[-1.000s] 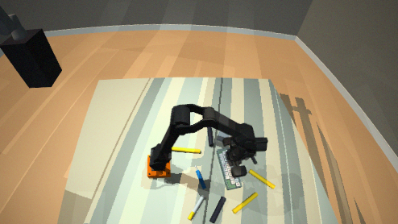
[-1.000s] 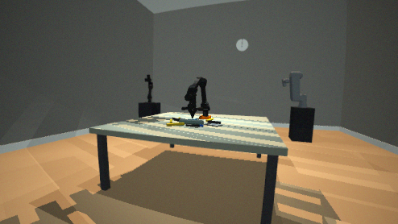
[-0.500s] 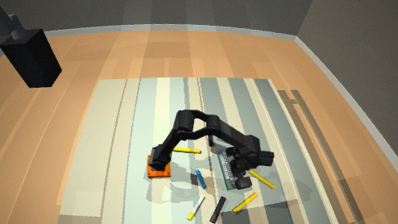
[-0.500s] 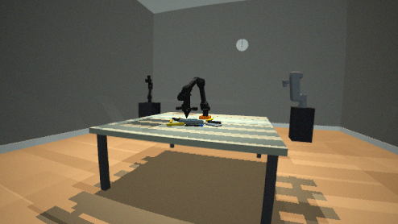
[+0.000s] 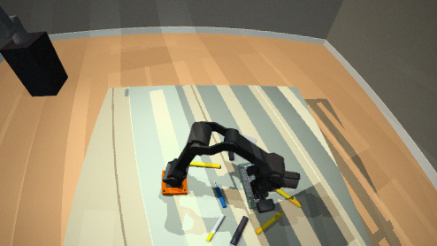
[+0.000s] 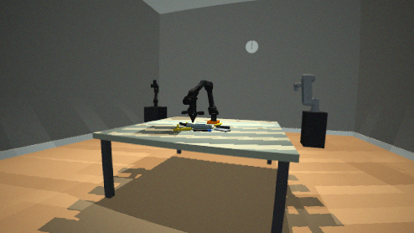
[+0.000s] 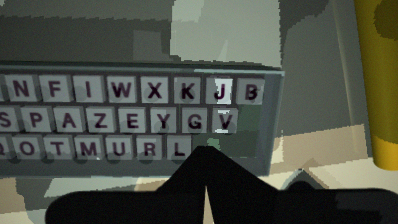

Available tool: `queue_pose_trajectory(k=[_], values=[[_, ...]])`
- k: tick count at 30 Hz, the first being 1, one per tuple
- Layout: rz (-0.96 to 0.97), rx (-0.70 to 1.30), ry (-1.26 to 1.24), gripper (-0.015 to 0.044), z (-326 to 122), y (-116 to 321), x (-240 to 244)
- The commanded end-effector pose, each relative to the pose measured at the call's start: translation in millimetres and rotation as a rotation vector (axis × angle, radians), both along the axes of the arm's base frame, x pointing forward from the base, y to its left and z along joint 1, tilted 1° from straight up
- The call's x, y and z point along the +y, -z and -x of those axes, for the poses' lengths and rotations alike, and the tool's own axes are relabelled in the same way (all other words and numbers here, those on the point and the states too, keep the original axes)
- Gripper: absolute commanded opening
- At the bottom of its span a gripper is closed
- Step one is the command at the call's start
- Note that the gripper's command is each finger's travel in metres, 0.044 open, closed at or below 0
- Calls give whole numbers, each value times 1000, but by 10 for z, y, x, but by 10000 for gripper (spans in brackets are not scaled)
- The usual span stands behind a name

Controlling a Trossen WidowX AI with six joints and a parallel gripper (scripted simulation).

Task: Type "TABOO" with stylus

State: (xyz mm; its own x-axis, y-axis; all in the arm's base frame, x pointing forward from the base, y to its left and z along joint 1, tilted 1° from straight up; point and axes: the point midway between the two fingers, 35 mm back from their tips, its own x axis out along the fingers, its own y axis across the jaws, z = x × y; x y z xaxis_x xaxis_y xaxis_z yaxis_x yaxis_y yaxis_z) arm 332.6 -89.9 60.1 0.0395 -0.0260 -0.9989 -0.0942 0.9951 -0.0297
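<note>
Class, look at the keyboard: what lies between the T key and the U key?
The M key alone lies between the T key and the U key; the wrist view shows this.

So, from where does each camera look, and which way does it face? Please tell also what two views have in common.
Top: high above the table, facing steeply down; the whole arm shows, from its orange base to the gripper.
Exterior: off beyond a table edge, facing roughly level across it; arm, base and gripper appear small.
Wrist: on the arm near the gripper, facing the keyboard; only the dark gripper fingers show, tips together.
Shared: top and wrist both show the keyboard.
</note>
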Motion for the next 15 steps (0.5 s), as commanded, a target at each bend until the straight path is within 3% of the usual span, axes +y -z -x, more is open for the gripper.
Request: queue_pose_trajectory(k=[1,12,15], values=[[-4,7,-1,0,222,17,164],[-4,7,-1,0,236,19,195],[-7,7,-2,0,243,26,508]])
